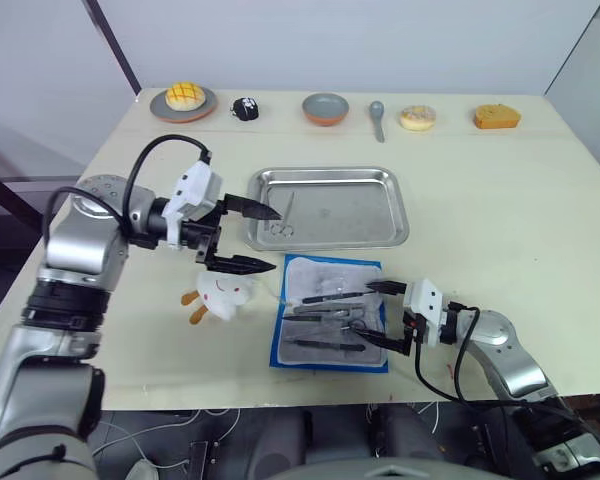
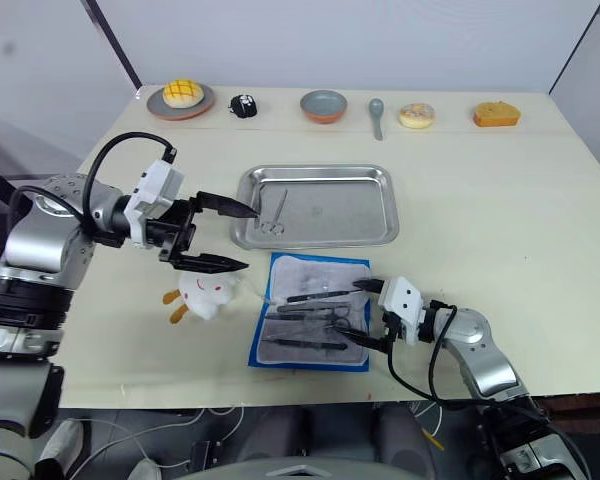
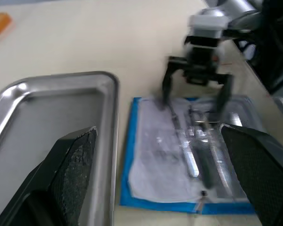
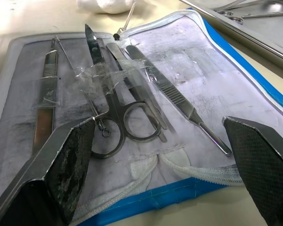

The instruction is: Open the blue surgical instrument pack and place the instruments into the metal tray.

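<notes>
The right gripper [image 1: 384,315] is hovering at the opened blue surgical instrument pack's [image 1: 330,312] near-right edge, fingers spread wide and empty; the instruments [image 4: 132,101] are lying directly ahead, long axes pointing toward it. Beyond, the left gripper [image 1: 248,238], wide open and empty, is hanging between a white plush toy [image 1: 220,295] and the metal tray [image 1: 327,207], where scissors [image 1: 283,218] are lying.

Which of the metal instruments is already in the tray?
The ring-handled scissors lying alone in the metal tray, near its left end. The other instruments lie on the opened blue pack.
</notes>
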{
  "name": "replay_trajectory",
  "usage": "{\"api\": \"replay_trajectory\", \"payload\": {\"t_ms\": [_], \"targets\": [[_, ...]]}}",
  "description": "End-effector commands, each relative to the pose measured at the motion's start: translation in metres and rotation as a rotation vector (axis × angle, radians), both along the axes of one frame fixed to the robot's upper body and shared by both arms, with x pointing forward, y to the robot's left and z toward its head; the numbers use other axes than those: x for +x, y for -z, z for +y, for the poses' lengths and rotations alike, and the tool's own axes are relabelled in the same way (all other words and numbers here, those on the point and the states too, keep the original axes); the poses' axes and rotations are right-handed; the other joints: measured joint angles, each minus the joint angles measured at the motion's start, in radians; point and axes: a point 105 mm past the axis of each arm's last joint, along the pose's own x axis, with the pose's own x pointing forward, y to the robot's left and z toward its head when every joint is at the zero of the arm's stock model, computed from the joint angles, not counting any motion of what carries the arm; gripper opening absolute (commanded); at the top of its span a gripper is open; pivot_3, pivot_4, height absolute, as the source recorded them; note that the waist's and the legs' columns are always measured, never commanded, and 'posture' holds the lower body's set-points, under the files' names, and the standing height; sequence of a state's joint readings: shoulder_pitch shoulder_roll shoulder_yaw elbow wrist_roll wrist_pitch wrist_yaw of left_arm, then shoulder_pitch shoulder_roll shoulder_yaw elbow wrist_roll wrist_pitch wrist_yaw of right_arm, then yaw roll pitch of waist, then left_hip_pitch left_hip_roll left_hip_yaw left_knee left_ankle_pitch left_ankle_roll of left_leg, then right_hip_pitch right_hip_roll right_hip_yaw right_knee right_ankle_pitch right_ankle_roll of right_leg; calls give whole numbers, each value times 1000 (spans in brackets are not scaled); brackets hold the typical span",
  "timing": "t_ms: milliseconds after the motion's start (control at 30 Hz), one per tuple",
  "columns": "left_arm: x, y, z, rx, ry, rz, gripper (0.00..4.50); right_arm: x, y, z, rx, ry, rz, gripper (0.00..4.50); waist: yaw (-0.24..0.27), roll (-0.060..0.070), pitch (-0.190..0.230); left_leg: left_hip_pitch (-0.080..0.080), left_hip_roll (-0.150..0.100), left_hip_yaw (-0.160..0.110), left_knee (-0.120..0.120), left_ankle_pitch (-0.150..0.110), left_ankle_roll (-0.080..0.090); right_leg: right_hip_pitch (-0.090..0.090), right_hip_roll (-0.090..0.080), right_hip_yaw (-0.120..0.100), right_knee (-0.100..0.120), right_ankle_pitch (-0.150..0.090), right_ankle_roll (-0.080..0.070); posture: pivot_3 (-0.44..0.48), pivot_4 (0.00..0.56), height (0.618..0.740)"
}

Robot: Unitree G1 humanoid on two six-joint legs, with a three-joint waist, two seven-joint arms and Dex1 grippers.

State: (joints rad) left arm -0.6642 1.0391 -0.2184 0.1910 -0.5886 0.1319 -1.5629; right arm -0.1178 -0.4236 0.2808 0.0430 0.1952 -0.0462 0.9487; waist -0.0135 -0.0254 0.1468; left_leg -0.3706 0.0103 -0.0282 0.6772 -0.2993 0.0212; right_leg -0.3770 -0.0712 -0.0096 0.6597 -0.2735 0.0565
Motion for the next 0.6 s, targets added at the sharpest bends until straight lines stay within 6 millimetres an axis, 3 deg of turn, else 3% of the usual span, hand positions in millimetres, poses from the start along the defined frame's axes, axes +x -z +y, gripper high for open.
{"api": "replay_trajectory", "payload": {"t_ms": [33, 267, 600], "targets": [[-13, -4, 12, 55, 74, -2, 4452, -14, 49, -16, -127, 54, 178, 4500, 0, 2, 1, 0, 0, 0, -1, 0, 0, 0, 0, 0, 0, 0, 0, 0, 150, 732], [-13, 2, 19, 108, 102, -4, 4452, -15, 49, -18, -131, 51, 178, 4500, 4, 2, 3, 2, -1, 1, -2, 0, 0, 0, 1, 0, 0, 0, 0, 0, 150, 732], [-14, 34, -3, 74, 178, 0, 4452, -14, 49, -18, -134, 50, 176, 4500, 3, 2, 2, 2, -3, 1, -2, 0, 0, 0, 1, 0, 0, 0, 0, 0, 150, 732]]}}
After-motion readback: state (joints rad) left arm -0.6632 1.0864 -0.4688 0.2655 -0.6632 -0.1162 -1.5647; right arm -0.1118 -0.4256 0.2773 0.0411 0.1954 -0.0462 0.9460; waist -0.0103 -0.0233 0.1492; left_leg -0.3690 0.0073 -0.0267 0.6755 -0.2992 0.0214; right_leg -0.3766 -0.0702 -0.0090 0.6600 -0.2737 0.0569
